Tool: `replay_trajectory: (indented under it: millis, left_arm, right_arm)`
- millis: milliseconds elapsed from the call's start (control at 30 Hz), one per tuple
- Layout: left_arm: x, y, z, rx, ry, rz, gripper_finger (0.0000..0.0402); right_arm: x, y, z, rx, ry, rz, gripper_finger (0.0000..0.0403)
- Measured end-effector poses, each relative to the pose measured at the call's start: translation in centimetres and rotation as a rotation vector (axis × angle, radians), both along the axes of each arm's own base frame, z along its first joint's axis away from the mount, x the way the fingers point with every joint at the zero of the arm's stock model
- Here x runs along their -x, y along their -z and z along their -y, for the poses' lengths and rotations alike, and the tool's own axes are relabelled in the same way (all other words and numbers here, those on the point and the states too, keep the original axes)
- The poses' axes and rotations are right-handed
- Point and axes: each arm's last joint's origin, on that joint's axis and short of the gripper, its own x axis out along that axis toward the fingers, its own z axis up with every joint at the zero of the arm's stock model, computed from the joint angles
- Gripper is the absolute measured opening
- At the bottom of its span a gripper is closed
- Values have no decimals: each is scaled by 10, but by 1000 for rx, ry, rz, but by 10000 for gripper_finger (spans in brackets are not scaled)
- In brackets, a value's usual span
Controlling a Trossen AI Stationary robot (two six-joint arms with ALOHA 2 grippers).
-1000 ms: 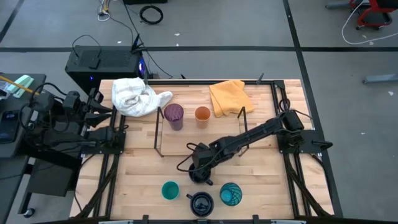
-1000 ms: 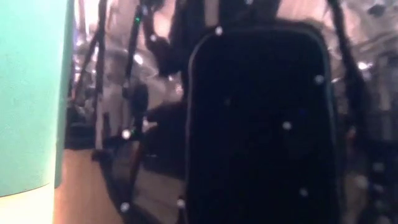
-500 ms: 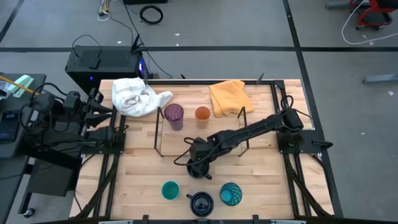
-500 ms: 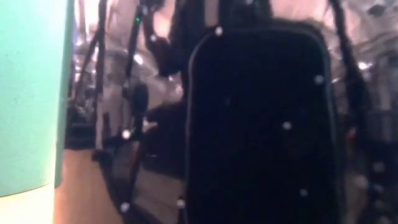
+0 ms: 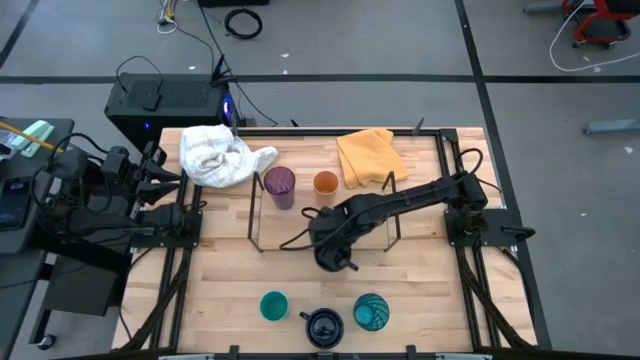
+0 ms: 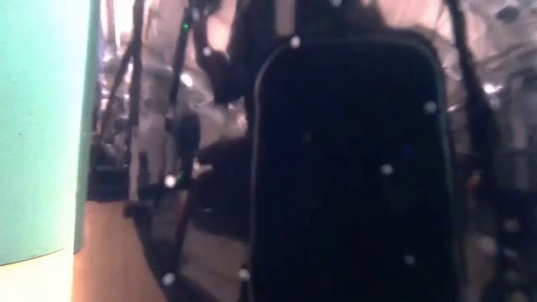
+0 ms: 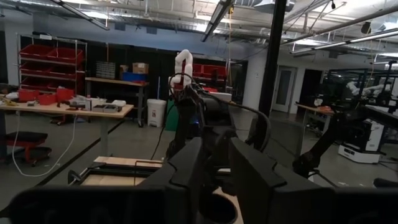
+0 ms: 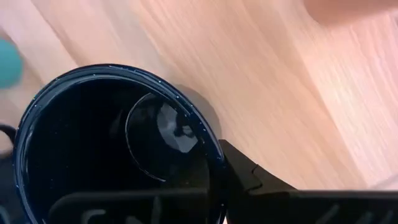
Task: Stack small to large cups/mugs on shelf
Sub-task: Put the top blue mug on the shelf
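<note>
Near the table's centre, just at 6 o'clock of the wire shelf (image 5: 322,215), the right gripper (image 5: 335,258) is clamped on the rim of a dark navy mug (image 8: 118,143). At 9 o'clock, off the table, the left gripper (image 5: 158,180) waits, its opening unclear. No writing is readable.

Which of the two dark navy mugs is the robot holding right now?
The navy mug in the right gripper, near the wire shelf. The other navy mug sits untouched between the two teal cups at the table's front edge.

Purple tumbler (image 5: 279,185), orange cup (image 5: 325,184), yellow cloth (image 5: 367,156).
</note>
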Motion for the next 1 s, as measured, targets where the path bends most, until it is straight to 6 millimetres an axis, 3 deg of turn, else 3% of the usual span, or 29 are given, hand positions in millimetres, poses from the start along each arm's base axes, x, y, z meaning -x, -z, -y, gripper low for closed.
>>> replay_trajectory:
  millis: [267, 500, 667, 833, 1000]
  left_arm:
    - [0, 0, 0, 0, 1, 0, 89]
    - [0, 1, 0, 4, 1, -8, 88]
    - [0, 1, 0, 3, 1, -7, 85]
    - [0, 1, 0, 3, 1, -8, 90]
    - [0, 1, 0, 3, 1, -8, 88]
  right_arm:
    - [12, -1, 4, 64, 42, -105, 16]
    - [29, -33, 10, 107, 125, 1, 16]
    - [54, -55, 19, 160, 190, -1, 16]
    - [72, -53, 25, 149, 278, 33, 16]
    - [82, -37, 29, 95, 393, 141, 16]
